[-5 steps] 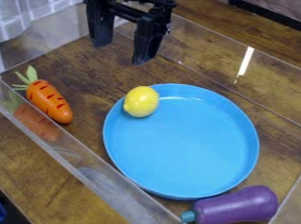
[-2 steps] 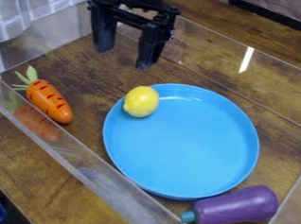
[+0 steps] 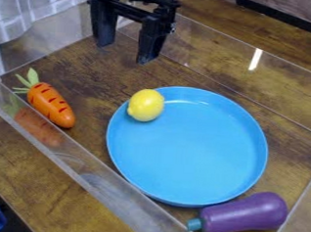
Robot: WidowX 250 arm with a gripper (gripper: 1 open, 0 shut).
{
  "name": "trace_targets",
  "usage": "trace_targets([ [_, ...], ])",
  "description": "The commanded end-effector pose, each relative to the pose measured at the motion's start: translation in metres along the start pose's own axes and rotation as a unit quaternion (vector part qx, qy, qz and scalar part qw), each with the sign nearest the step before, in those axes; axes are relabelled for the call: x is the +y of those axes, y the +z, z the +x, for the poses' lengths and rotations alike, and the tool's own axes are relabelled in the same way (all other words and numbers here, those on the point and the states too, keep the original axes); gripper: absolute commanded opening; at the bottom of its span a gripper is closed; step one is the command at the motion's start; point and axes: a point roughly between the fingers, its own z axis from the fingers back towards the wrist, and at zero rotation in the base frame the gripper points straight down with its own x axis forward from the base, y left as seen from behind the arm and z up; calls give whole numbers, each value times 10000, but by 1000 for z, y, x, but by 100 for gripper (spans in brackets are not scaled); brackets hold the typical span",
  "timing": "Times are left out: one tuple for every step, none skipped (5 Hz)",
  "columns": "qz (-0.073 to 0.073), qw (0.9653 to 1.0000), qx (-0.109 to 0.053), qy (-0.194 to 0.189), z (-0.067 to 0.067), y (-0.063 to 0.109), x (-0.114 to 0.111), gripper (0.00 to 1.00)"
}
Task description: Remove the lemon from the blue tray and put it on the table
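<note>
Nearest the camera, a purple eggplant (image 3: 242, 214) lay just off the front rim of the blue tray (image 3: 195, 169), and a carrot (image 3: 47, 103) rested on the table (image 3: 102, 71) to the left; neither touched the target. The lemon (image 3: 145, 105) sat on the tray's upper-left edge, right at the raised rim. Farthest back, the gripper (image 3: 127, 38) hung over bare table with its jaws spread wide and nothing between them, well apart from the lemon. Risks judged from this layout: the smooth round fruit could roll away under an off-centre pinch; a finger descending on the rim could tip or shove the tray; a release from too high could send the lemon rolling toward the carrot.
</note>
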Motion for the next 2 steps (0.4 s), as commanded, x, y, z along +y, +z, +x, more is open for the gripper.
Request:
trace_targets([
  [-22,9995,-309,36,2,19,2,100],
  [-18,9995,-292,-78,10,7,6,100],
])
